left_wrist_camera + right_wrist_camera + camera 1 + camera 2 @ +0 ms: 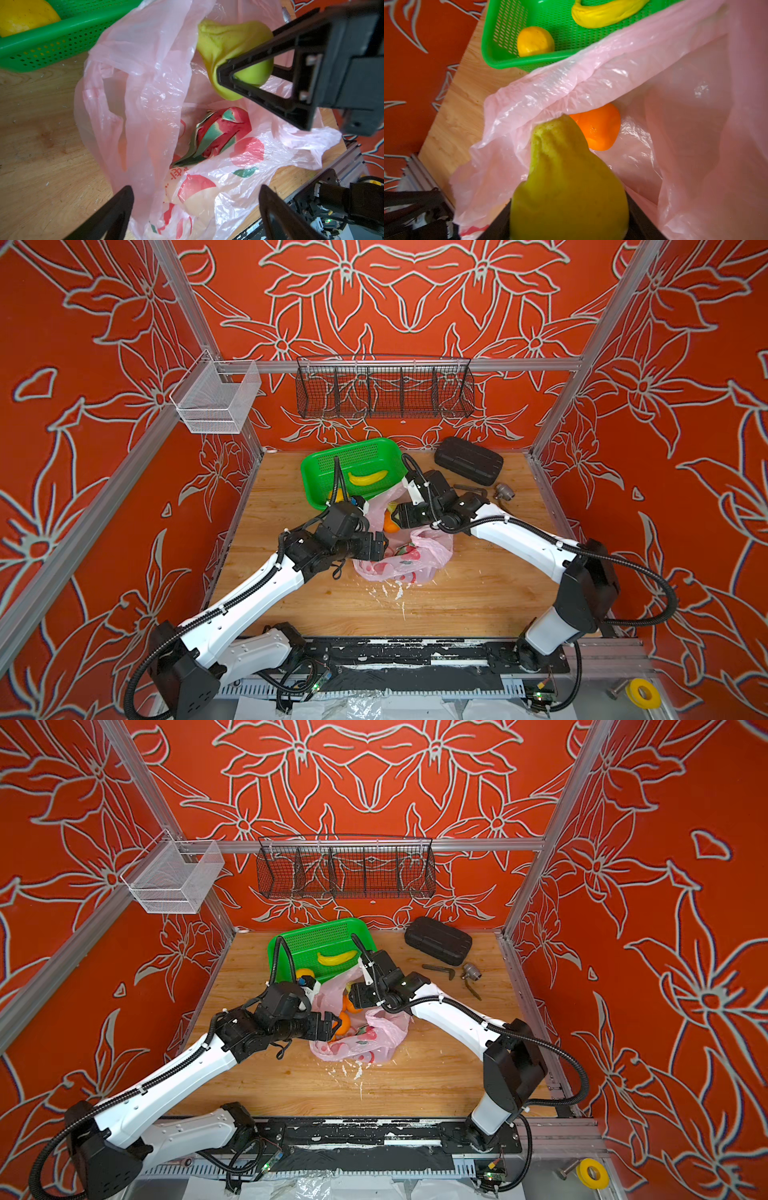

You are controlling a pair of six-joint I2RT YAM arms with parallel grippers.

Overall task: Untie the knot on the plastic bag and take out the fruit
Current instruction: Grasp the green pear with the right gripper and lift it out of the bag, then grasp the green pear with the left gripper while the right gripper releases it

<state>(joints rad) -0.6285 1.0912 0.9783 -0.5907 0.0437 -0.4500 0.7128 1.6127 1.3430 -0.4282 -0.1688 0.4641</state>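
One plastic bag [415, 562], one green basket [309, 485], one banana [368, 478], one dragon fruit [220, 133], one knobbly green fruit [566, 187].

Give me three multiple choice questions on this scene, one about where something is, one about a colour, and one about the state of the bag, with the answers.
1. Where does the banana lie?
A) on the bare tabletop
B) in the green basket
C) in the wire rack

2. What colour is the held fruit in the right gripper?
A) yellow-green
B) orange
C) red

3. How is the plastic bag's mouth?
A) knotted shut
B) taped shut
C) open

Answers:
1 B: it lies on the basket's mesh floor, with a yellow fruit in the same basket.
2 A: both wrist views show it yellow-green.
3 C: the dragon fruit and an orange show inside the gaping mouth.
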